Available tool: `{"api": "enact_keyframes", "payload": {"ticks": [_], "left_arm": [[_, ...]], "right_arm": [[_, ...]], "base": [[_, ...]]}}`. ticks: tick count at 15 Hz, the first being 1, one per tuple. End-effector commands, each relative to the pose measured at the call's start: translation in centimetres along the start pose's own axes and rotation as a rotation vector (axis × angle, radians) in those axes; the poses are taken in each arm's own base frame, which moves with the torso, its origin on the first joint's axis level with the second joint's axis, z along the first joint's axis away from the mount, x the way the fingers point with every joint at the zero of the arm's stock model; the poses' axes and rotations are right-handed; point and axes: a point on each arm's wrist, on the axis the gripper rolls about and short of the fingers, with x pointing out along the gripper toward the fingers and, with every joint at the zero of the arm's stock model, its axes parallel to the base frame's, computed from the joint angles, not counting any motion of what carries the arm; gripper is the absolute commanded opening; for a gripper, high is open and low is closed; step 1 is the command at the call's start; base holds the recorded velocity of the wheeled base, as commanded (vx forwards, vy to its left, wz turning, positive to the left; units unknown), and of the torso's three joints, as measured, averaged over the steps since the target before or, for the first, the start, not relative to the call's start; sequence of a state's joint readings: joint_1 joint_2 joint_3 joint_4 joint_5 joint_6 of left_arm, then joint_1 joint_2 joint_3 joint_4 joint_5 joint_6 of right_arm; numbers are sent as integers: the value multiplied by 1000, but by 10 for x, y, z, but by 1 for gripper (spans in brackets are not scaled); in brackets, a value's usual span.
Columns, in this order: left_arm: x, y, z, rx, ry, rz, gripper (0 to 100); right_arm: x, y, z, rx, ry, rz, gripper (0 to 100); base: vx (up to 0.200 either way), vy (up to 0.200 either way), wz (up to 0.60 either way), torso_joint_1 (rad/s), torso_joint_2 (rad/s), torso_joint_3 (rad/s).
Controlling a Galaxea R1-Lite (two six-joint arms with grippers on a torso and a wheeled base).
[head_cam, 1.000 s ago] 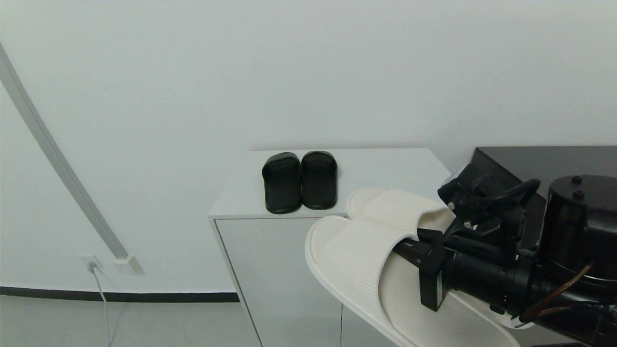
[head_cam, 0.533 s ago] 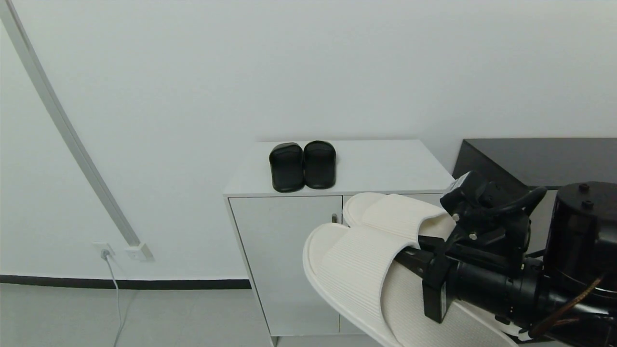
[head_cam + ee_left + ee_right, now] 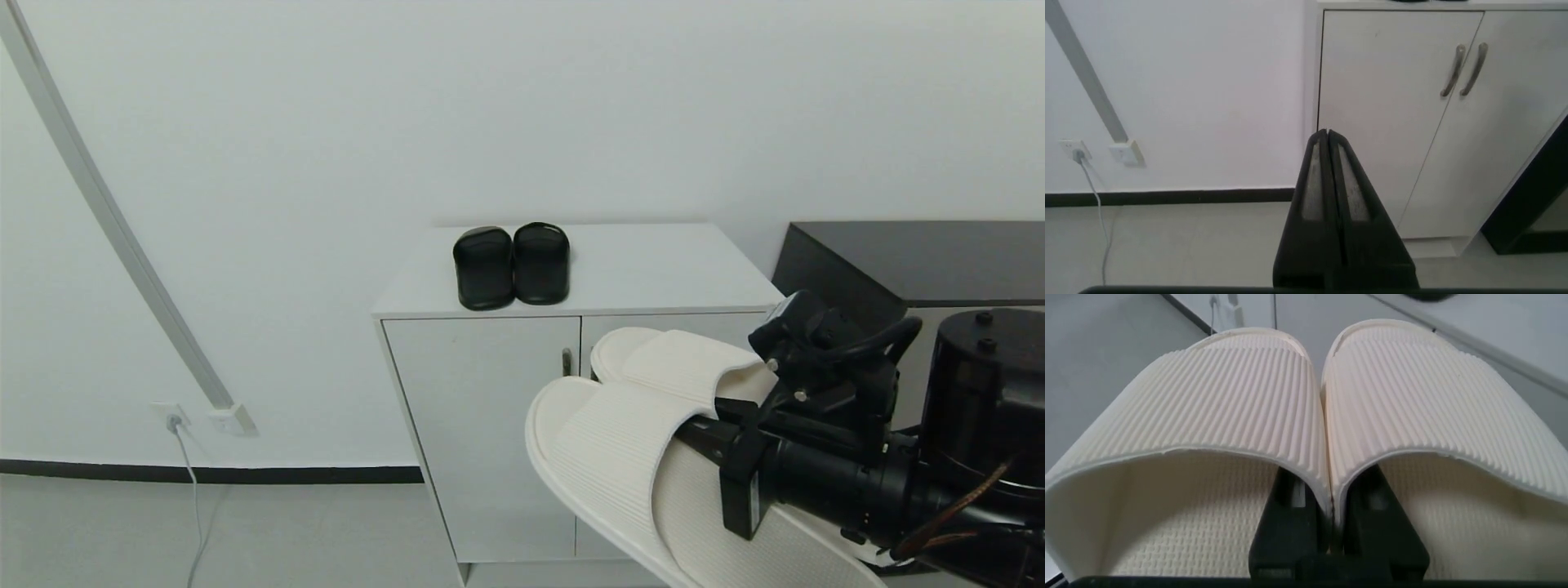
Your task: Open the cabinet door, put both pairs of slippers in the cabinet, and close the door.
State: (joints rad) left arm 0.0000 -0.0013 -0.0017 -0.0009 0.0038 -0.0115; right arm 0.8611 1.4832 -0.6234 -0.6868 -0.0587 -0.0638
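Our right gripper (image 3: 1321, 513) clamps the 2 white slippers (image 3: 620, 441); our left gripper (image 3: 1328, 163), jaws together, faces the shut cabinet door (image 3: 1388, 106), where we should part them squarely around its handle (image 3: 1454, 71).

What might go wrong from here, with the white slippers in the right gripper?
1. The right gripper pinches both white slippers by their inner strap edges; one may slip out.
2. The cabinet doors are shut; only the left gripper, shut and empty before the handles, is free to open one.
3. The black slippers sit near the front edge of the cabinet top; a reach may knock them.
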Motion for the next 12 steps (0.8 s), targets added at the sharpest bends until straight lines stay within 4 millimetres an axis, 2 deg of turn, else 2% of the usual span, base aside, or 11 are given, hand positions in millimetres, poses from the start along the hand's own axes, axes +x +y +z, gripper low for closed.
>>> {"api": "enact_keyframes", "payload": {"ticks": [1,12], "left_arm": [[0,0,0,-1,1,1,0],[0,0,0,-1,1,1,0]], "right_arm": [[0,0,-2,-1,6,2,0],[-1,1,-6,-6,17,3,0]], "base": [[0,0,0,-203,510,295],[0,0,0,-181,505,318]]}}
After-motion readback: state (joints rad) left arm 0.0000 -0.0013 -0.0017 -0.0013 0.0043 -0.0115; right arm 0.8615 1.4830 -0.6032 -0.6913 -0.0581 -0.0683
